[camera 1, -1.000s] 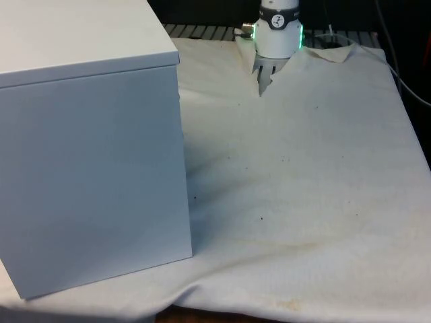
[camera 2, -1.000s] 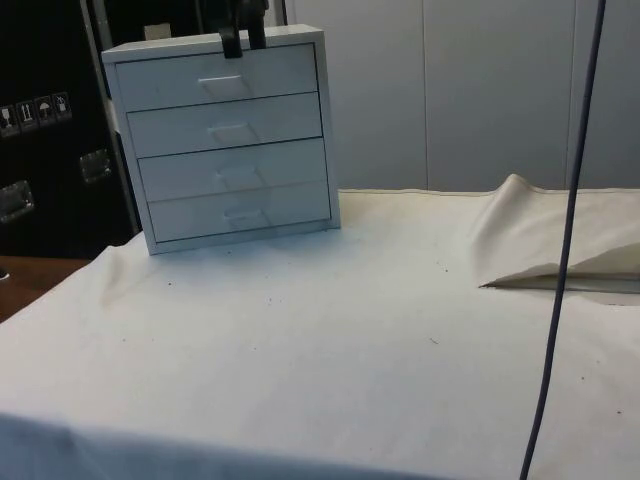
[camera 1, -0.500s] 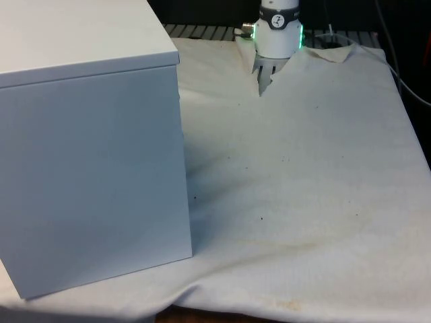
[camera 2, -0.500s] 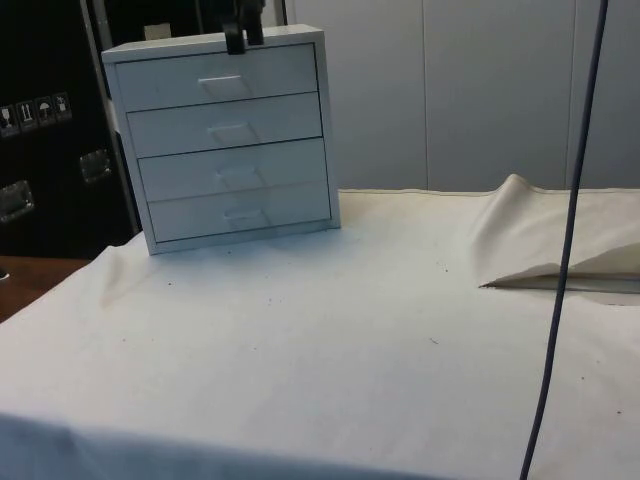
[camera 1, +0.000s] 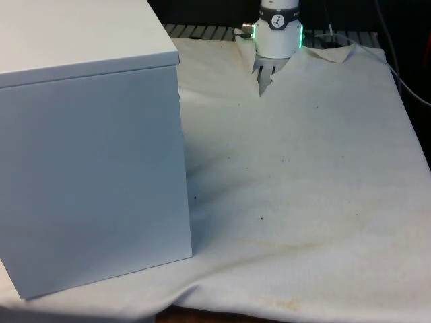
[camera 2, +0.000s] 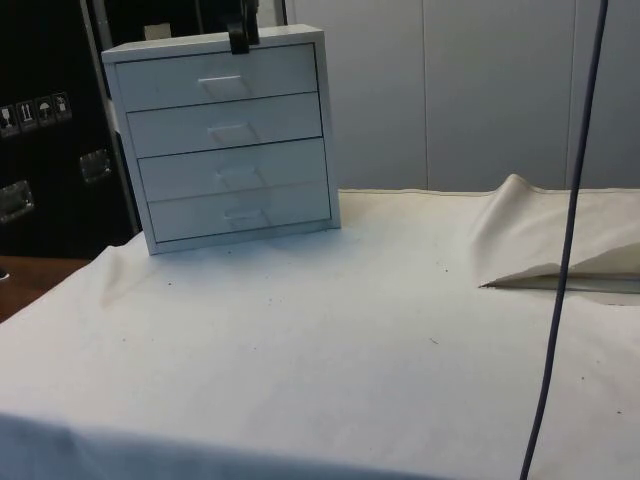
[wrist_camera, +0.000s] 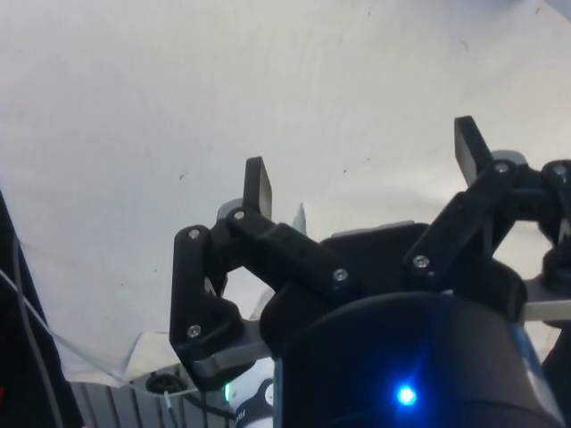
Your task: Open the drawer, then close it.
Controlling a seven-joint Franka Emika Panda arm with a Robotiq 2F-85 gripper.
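Side view has my gripper (camera 2: 239, 40) at the top front edge of the chest of drawers (camera 2: 228, 140), about as high as a second ago; fingers (wrist_camera: 257, 185) spread apart, holding nothing, every drawer shut

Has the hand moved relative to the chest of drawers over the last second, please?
Yes. In the side view the hand has turned slightly; its tips still sit about as high against the top edge of the chest of drawers.

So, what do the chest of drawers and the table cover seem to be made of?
The chest of drawers looks like white painted or laminated board: flat smooth panels with sharp edges. The cloth looks like off-white woven fabric, matte; it wrinkles and folds up at one edge.
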